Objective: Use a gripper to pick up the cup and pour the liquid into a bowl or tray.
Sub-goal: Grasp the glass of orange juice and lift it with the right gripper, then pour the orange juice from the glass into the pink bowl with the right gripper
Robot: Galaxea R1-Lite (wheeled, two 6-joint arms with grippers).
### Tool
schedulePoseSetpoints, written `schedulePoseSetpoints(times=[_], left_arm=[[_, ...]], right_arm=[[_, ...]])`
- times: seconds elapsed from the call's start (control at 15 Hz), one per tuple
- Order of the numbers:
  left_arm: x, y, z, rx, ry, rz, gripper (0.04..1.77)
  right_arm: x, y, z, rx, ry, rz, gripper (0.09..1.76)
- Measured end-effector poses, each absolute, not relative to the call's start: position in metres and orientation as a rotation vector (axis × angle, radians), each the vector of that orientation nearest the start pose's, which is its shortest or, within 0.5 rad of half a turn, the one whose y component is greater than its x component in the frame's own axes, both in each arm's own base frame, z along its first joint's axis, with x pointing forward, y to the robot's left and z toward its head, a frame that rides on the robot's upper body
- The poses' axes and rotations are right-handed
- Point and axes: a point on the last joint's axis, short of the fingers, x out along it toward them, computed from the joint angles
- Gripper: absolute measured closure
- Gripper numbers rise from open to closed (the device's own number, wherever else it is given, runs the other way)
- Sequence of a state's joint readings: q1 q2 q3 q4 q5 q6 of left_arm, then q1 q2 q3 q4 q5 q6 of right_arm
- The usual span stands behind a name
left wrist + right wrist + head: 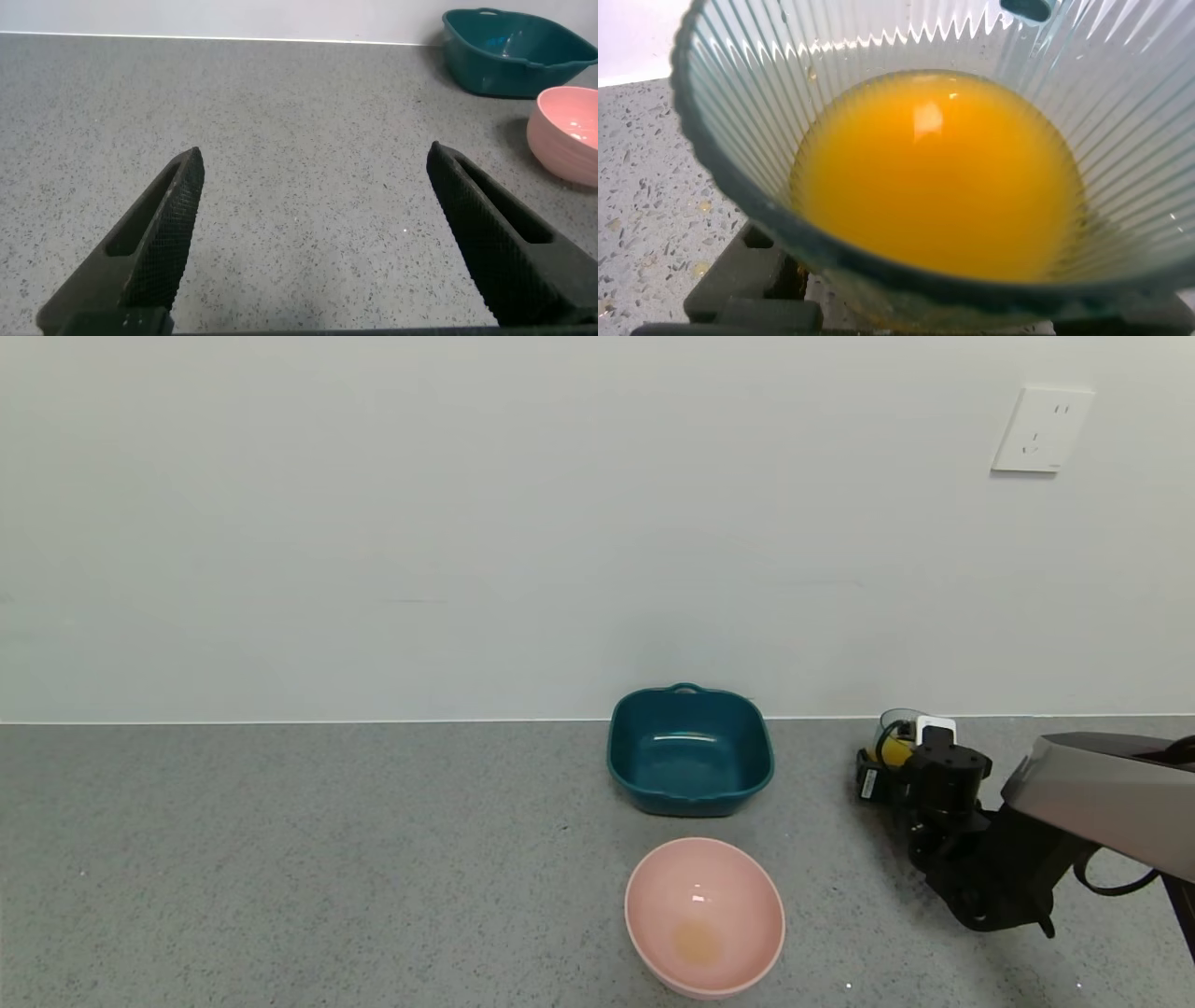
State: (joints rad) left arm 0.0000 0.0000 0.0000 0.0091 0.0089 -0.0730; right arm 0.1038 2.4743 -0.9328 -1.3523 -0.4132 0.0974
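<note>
Between the fingers of your right gripper [894, 767] stands the cup [894, 733], pinched and upright, near the wall. Risk: orange liquid [938, 177] fills it well up; a jerky lift could slop it. Pink bowl [705, 915], well left of and nearer than the gripper, shows a faint orange smear. Teal dish [691, 751] looks empty. Left gripper [313, 243] hangs spread, idle.

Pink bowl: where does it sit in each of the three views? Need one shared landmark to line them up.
Head view: the pink bowl sits low centre on the grey counter, nearer the robot than the teal square dish.
Left wrist view: at the right edge, cut off, just below the teal square dish.
Right wrist view: not in it; the ribbed cup of orange liquid fills the picture.
Shared landmark: the teal square dish, head and left wrist views only.
</note>
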Motion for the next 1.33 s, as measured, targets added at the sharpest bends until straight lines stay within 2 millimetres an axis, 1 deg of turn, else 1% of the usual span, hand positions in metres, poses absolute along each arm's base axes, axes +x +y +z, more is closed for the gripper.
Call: schedulePoseSetpoints(times=[0.4,0.67,0.93,1.33], left_arm=[[-0.023,0.000,0.075,-0.073,0.009,0.009,0.09],[-0.023,0.000,0.075,-0.073,0.009,0.009,0.09],[-0.023,0.000,0.075,-0.073,0.009,0.009,0.09],[-0.023,0.000,0.075,-0.073,0.009,0.009,0.09]], right_arm=[[0.413,0.034,-0.005,0.047,0.169,-0.317,0.48],[0.411,0.035,-0.001,0.047,0.165,-0.314,0.48],[0.404,0.043,0.012,0.040,0.153,-0.291,0.48],[0.387,0.062,0.042,0.006,0.142,-0.234,0.48]])
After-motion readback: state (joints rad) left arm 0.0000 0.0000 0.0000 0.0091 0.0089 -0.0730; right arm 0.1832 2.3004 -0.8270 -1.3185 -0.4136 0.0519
